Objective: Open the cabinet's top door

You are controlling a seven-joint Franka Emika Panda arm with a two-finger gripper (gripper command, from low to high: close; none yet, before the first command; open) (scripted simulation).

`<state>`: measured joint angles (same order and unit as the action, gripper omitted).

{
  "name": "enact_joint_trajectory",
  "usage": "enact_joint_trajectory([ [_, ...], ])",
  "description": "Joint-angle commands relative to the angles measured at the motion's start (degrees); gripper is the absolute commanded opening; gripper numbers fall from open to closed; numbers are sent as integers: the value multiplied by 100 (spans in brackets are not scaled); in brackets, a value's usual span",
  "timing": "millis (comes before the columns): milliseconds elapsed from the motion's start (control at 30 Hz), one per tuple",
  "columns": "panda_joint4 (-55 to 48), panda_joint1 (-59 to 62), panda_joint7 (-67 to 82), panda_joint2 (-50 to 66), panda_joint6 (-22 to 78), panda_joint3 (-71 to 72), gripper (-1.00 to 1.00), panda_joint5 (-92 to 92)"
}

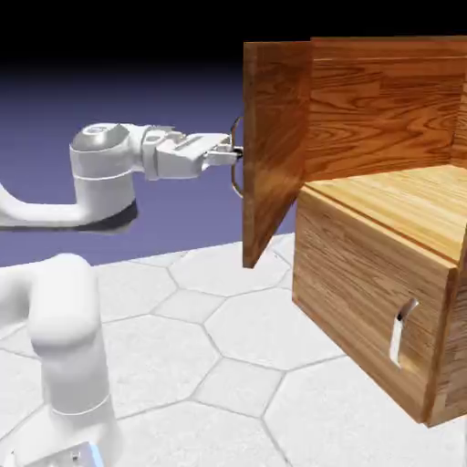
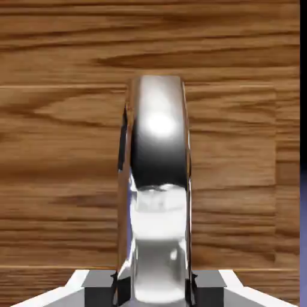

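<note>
- The cabinet (image 1: 383, 228) stands at the right on the white tiled floor.
- Its top door (image 1: 274, 146) stands swung out toward the left, and the wooden space behind it shows.
- The gripper (image 1: 235, 153) reaches level from the left, clamped on the door's silver handle (image 1: 236, 173).
- The lower panel (image 1: 365, 310) is closed, with 1 small handle (image 1: 401, 330).
</note>
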<state>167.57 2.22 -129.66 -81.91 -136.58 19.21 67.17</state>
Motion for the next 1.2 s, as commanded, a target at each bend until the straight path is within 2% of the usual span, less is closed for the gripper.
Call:
enact_joint_trajectory([
  [0,-20,-98,64,-58,256,202,-100,-242],
  [200,-400,-456,264,-131,1705,1446,-100,-1480],
  [400,-1257,-274,320,117,3148,2692,-100,-2537],
  [700,-3115,900,437,497,5070,4118,-100,-3569],
  [1167,-6021,3107,888,561,7293,5253,-100,-4181],
])
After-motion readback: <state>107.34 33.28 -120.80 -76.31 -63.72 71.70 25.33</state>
